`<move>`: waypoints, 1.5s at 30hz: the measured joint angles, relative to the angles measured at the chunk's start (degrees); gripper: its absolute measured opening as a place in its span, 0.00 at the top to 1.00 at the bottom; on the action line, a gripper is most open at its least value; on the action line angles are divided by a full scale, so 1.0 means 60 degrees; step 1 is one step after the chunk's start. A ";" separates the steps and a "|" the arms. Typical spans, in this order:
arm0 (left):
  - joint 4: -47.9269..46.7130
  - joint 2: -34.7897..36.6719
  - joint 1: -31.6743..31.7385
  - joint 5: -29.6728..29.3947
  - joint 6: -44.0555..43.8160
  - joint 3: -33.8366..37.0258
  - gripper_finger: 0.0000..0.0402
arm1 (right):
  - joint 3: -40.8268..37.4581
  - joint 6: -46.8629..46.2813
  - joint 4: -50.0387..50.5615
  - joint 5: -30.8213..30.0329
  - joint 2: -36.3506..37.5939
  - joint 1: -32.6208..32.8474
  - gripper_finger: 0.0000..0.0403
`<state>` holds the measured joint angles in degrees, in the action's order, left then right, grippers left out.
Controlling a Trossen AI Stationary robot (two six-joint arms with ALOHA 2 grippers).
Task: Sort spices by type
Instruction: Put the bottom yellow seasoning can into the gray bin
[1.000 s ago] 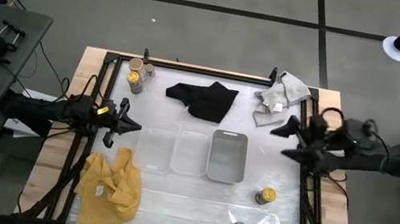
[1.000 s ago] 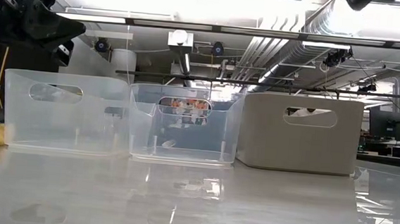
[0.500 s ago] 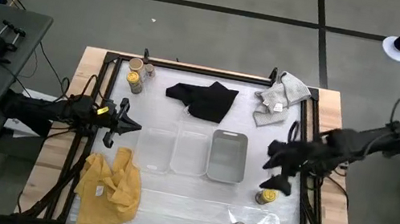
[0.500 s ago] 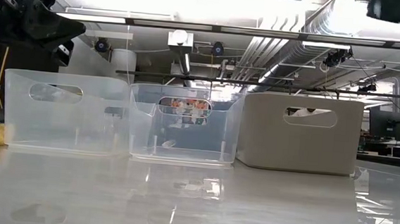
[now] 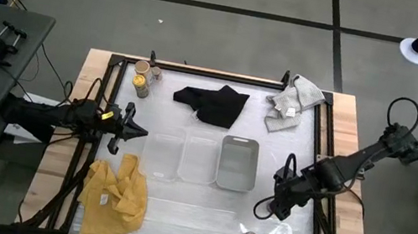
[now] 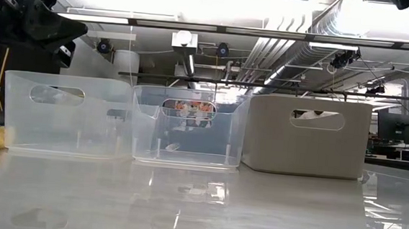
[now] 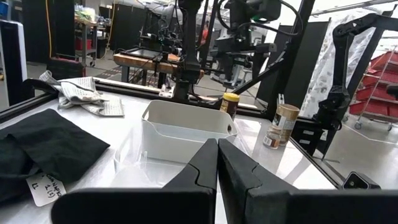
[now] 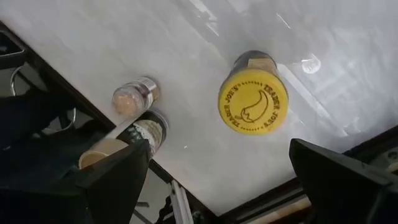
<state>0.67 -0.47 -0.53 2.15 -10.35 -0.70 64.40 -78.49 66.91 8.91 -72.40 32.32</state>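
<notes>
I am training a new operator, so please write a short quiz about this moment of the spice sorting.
1. True or false: the left gripper has its fingers shut.
2. The right gripper, fingers open, hangs above which thing? A) the black cloth B) the small round jar with a yellow lid C) the yellow cloth
3. How many rectangular plastic trays stand side by side in the low view?
Key: 1 true; 2 B; 3 three.

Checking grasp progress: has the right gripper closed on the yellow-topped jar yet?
No. In the right wrist view the yellow-topped jar stands free between the right gripper's wide-open fingers.
</notes>
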 joint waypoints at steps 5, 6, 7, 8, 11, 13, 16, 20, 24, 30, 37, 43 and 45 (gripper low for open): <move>0.0003 0.0000 0.0002 0.0000 0.0000 0.0002 1.00 | 0.0000 0.0294 -0.0041 0.0029 0.0004 0.0077 0.05; -0.0001 0.0000 0.0003 0.0000 0.0000 0.0003 1.00 | 0.0000 0.0262 -0.0069 0.0029 0.0004 0.0087 0.05; 0.0003 0.0000 -0.0001 0.0000 0.0000 0.0003 1.00 | 0.0000 0.0348 -0.0091 0.0018 0.0004 0.0087 0.05; 0.0003 0.0000 0.0002 0.0000 0.0000 -0.0001 1.00 | 0.0000 0.0407 -0.0087 -0.0079 0.0004 0.0088 0.05; 0.0003 0.0000 -0.0001 -0.0002 0.0000 0.0003 1.00 | 0.0000 0.0482 0.0149 -0.0514 -0.0030 0.0117 0.05; 0.0000 0.0000 0.0000 -0.0001 0.0000 0.0000 1.00 | 0.0000 0.0319 0.0493 -0.0776 -0.0131 0.0113 0.05; -0.0001 0.0000 0.0003 0.0000 0.0000 -0.0001 1.00 | 0.0000 0.0015 0.1141 -0.0812 -0.0473 0.0117 0.05; 0.0003 0.0000 0.0003 0.0000 0.0002 0.0001 1.00 | -0.0001 0.0238 0.1051 -0.0655 -0.1069 0.0124 0.05; -0.0001 0.0000 0.0003 -0.0001 0.0000 0.0003 1.00 | -0.0004 0.0661 0.0590 -0.0648 -0.1624 0.0124 0.05; 0.0001 0.0000 0.0001 0.0000 0.0002 0.0001 1.00 | -0.0004 0.1131 0.0623 -0.0433 -0.2456 0.0124 0.05; 0.0003 0.0003 0.0003 0.0000 0.0000 -0.0001 1.00 | -0.0005 0.2054 0.0587 -0.0488 -0.3158 0.0124 0.05; 0.0001 0.0000 -0.0001 0.0000 0.0000 -0.0001 1.00 | -0.0007 0.2166 0.0585 -0.0454 -0.3545 0.0124 0.05; -0.0001 0.0000 0.0003 -0.0002 0.0000 0.0002 1.00 | -0.0007 0.2165 0.0585 -0.0454 -0.3620 0.0124 0.06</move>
<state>0.67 -0.47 -0.51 2.14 -10.35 -0.69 64.36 -65.49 70.42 6.18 -94.12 33.06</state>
